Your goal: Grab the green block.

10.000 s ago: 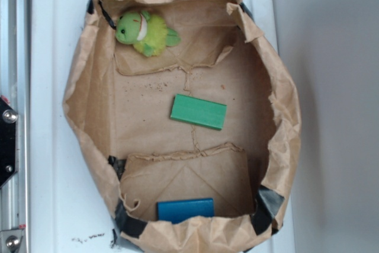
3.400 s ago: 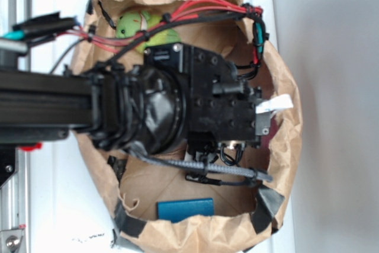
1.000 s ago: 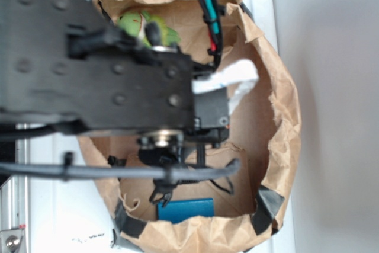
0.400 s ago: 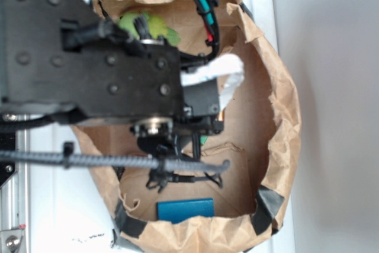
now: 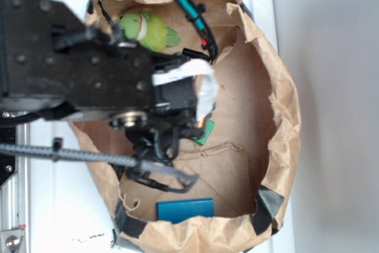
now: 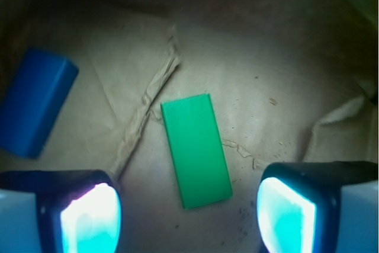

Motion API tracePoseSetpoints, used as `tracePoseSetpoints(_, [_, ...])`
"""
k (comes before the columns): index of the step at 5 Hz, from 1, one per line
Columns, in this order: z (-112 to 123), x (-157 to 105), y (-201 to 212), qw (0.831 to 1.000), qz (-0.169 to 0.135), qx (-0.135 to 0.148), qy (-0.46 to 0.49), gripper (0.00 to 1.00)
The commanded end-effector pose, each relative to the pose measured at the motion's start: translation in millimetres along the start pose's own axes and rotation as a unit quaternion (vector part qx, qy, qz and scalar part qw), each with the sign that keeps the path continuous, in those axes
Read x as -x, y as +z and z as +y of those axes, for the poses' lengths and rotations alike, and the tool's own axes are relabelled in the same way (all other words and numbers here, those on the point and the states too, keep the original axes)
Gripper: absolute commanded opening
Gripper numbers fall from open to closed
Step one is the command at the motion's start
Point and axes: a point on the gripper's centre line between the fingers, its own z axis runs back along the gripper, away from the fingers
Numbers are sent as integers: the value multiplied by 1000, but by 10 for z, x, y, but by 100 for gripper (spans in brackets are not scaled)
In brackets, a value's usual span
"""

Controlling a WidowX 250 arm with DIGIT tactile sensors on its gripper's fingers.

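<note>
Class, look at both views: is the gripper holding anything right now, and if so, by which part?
Nothing is held. The gripper is open above the green block, which lies flat on the bag floor, untouched between the fingers.

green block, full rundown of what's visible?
The green block is a flat, plain mid-green rectangular slab with a smooth face, lying flat on the brown paper bag's floor beside a torn crease. In the wrist view it sits between the open pincer's fingers, untouched. In the exterior view only one corner peeks from under the arm.
</note>
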Motion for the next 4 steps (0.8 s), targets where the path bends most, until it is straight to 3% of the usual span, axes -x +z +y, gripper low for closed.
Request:
tracePoseSetpoints(1, [-1, -121, -131, 999, -23, -12, -42, 100])
tracePoseSetpoints(4, [-36, -169, -487, 998, -1, -13, -62, 100])
